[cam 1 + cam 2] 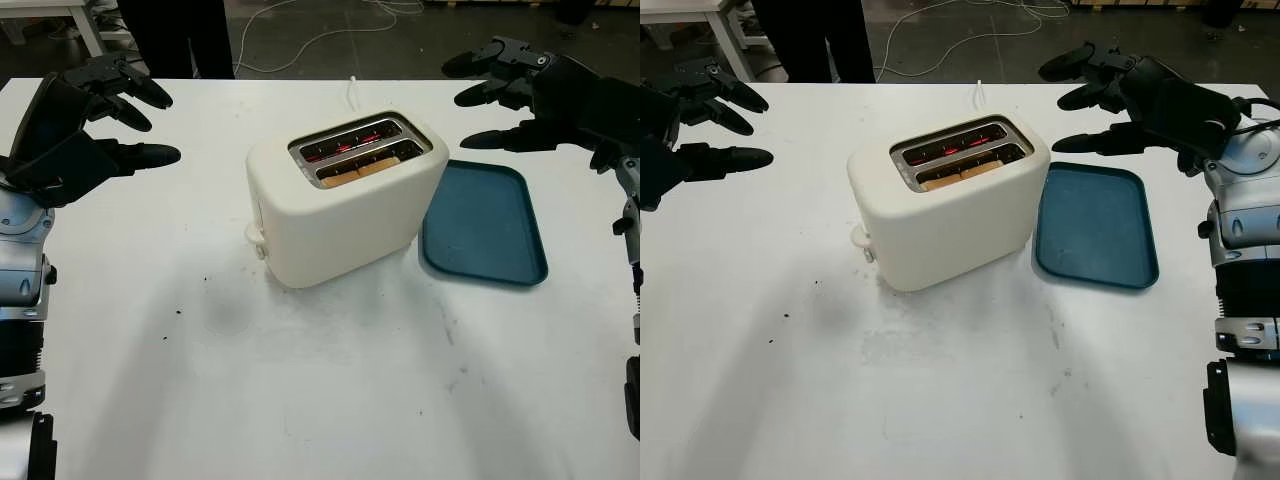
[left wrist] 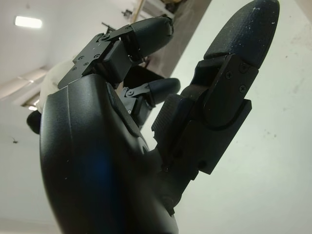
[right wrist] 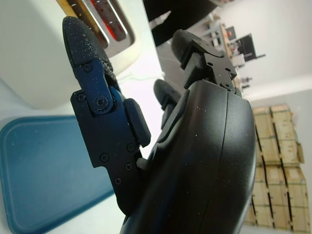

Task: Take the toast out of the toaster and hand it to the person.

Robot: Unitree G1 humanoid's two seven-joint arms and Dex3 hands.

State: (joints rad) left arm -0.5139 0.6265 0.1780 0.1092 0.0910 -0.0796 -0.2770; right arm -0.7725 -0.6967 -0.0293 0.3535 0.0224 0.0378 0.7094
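Toast [image 1: 358,170]: 1 slice, seated in the near slot of the cream toaster [image 1: 340,215], top edge barely proud. Likely light, rigid, crumbly, hot; pinch the exposed edge. Far slot glowing, contents unclear. Blue tray [image 1: 485,225]: bare. Left hand [image 1: 75,125] and right hand [image 1: 540,95]: open, holding nothing, flanking the toaster.

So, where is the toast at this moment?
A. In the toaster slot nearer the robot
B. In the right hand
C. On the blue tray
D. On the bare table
A: the toast sits low in the near slot of the toaster; the blue tray beside it holds nothing, and the right hand above the tray is open.
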